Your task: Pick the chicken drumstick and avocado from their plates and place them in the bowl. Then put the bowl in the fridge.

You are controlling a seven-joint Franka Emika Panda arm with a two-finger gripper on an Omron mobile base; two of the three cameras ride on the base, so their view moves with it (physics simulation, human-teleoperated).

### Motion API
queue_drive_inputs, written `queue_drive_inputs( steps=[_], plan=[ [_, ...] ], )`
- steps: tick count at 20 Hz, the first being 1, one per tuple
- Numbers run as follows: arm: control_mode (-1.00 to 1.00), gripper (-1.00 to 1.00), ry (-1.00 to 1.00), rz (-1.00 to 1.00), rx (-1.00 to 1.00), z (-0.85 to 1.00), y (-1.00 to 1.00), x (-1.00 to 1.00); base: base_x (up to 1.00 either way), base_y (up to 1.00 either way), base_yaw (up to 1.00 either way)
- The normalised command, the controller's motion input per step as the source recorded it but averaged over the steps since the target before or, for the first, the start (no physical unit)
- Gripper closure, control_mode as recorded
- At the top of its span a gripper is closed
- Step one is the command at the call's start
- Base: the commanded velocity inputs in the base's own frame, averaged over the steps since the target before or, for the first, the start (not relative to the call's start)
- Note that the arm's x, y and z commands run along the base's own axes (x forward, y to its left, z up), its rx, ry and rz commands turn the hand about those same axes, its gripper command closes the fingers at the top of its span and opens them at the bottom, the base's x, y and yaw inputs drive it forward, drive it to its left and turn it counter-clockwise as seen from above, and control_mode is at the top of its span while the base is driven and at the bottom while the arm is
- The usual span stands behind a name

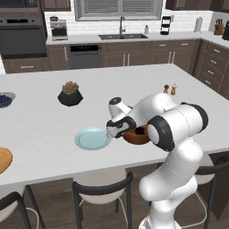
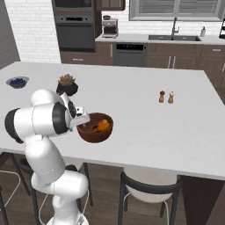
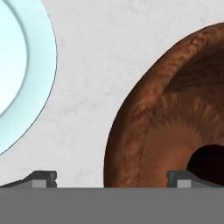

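The reddish-brown bowl (image 2: 95, 131) stands near the island's front edge, with the orange chicken drumstick (image 2: 103, 125) and the dark avocado (image 3: 211, 161) inside it. My gripper (image 3: 114, 179) is open and straddles the bowl's left rim (image 3: 144, 109), one fingertip (image 3: 42, 178) outside the wall and the other (image 3: 187, 178) over the inside. In the left base view the gripper (image 1: 118, 130) hides part of the bowl (image 1: 137, 135). The pale blue plate (image 1: 92, 138) lies bare just left of the bowl. The orange wooden plate (image 1: 2, 159) sits at the left edge. The fridge is out of view.
A black pot with a succulent (image 1: 70, 94) and a grey bowl of blueberries (image 1: 5, 99) stand farther back on the left. Salt and pepper shakers (image 1: 169, 89) are behind the bowl to the right. Stools (image 1: 102, 190) line the island's front edge.
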Motion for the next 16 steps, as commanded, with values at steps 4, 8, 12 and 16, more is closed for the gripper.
queue_drive_inputs(
  steps=[4,8,12,16],
  plan=[
    [-1.00,1.00,0.00,0.00,0.00,-0.01,-0.05,0.00,0.00,0.00,0.00],
    [-1.00,1.00,0.00,0.00,0.00,0.00,-0.17,0.00,0.00,0.00,0.00],
    [-1.00,1.00,0.00,0.00,0.00,-0.01,-0.07,0.03,0.00,0.00,0.00],
    [-1.00,1.00,-0.01,0.26,0.00,-0.02,-0.34,-0.15,0.00,0.00,0.00]
  ],
)
